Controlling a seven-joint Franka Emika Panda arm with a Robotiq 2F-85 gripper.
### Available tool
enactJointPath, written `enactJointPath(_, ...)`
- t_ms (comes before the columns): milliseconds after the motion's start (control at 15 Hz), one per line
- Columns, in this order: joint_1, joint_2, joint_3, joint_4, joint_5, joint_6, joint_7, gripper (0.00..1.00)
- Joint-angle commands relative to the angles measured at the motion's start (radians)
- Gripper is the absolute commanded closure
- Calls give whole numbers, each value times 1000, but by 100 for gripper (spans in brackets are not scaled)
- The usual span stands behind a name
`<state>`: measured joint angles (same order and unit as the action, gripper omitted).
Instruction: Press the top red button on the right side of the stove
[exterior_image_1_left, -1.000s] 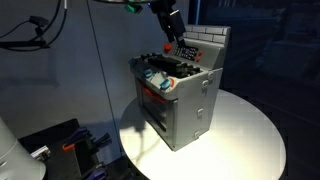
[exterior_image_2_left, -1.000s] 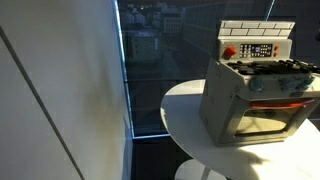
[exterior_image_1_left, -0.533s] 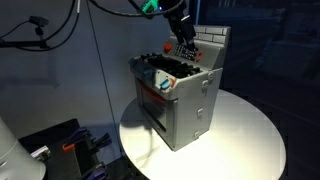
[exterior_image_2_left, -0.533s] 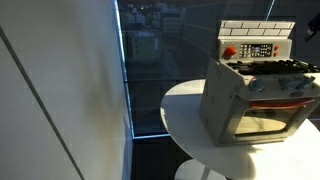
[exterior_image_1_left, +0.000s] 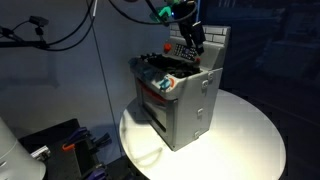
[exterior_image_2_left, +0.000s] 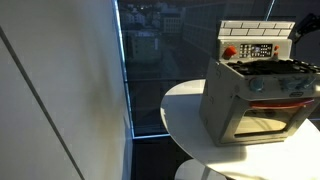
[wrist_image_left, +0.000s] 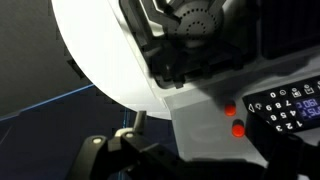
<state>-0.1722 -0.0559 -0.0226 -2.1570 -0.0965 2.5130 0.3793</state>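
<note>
The grey toy stove (exterior_image_1_left: 185, 100) stands on a round white table (exterior_image_1_left: 245, 135) and shows in both exterior views (exterior_image_2_left: 225, 95). Its brick-pattern back panel (exterior_image_2_left: 256, 30) carries two red buttons (exterior_image_2_left: 229, 50) beside a black keypad (exterior_image_2_left: 260, 49). In the wrist view the two red buttons, one (wrist_image_left: 229, 109) and the other (wrist_image_left: 238, 129), sit close together on the grey panel next to the keypad (wrist_image_left: 285, 105). My gripper (exterior_image_1_left: 195, 36) hovers just above the back panel, apart from it. In the wrist view its fingers (wrist_image_left: 215, 150) look spread, with nothing between them.
The table's edge (exterior_image_2_left: 175, 125) lies close round the stove. A dark window (exterior_image_2_left: 150, 60) is behind it. Cables (exterior_image_1_left: 50, 30) hang at the side, and equipment (exterior_image_1_left: 60, 145) lies on a black stand below.
My gripper has moved sideways over the stove toward the back panel and a little lower. The stove has not moved.
</note>
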Motion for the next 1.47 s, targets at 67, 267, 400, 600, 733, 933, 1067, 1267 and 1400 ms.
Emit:
enactJointPath(67,30,78,-28,100,4,-40,33,0)
enactJointPath(267,42,119,-42,140,6,-50,43,0)
enactJointPath(400,49,139,-50,158,12,-56,43,0)
enactJointPath(600,59,150,-58,169,21,-64,32,0)
enactJointPath(733,66,149,-62,167,20,-67,33,0)
enactJointPath(933,72,150,-66,170,16,-74,38,0)
enactJointPath(1067,73,154,-67,178,16,-84,40,0)
enactJointPath(1267,74,162,-70,188,13,-95,46,0)
enactJointPath(1400,74,165,-71,191,13,-102,48,0)
